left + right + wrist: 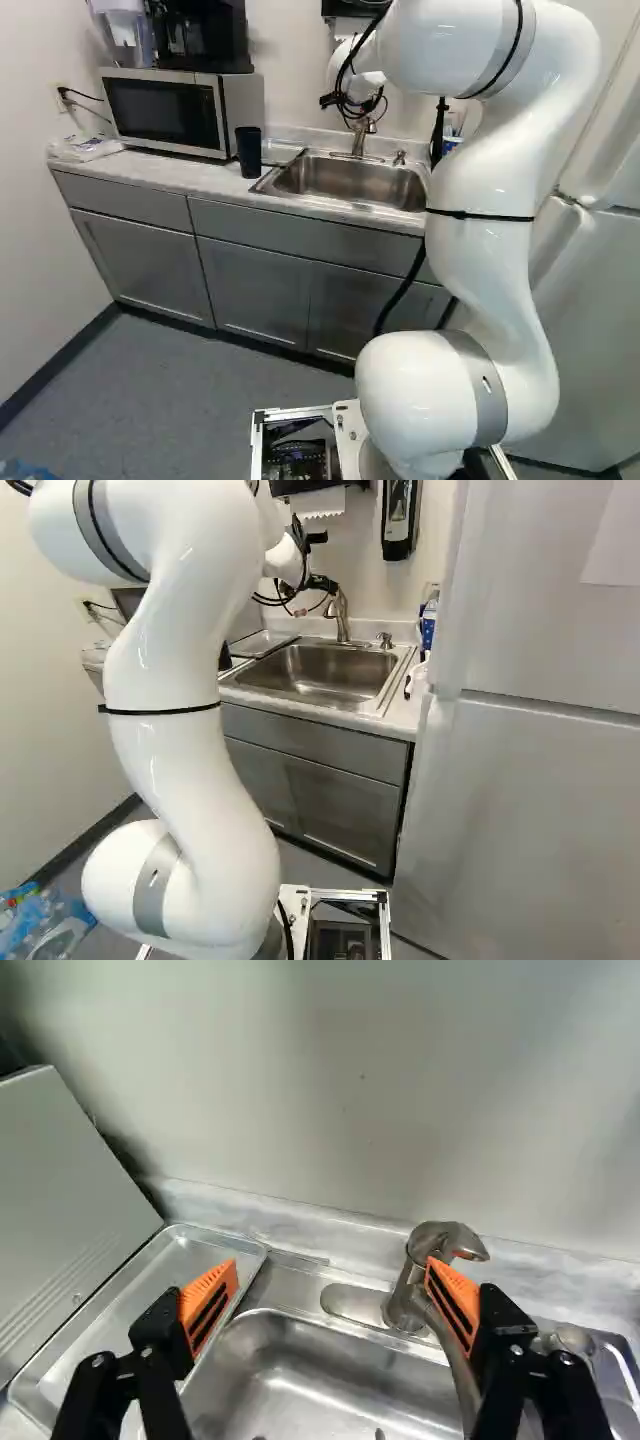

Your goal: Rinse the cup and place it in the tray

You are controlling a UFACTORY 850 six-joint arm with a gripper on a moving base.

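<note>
My gripper (322,584) is beside the faucet (341,615), above the back of the sink (325,670). In the wrist view the gripper (332,1298) stands open, nothing between its orange pads. One finger overlaps the faucet (405,1285); whether they touch I cannot tell. The metal tray (172,1260) lies beyond the other finger, between the microwave and the sink basin (320,1390). A dark cup (250,152) stands upright on the counter, left of the sink in the left base view; the wrist view does not show it.
The microwave (172,112) stands on the counter (160,170), with a coffee maker (205,35) on top. A soap dispenser (398,520) hangs on the wall. Bottles (430,620) stand right of the sink, and a tall refrigerator (530,780) borders that side.
</note>
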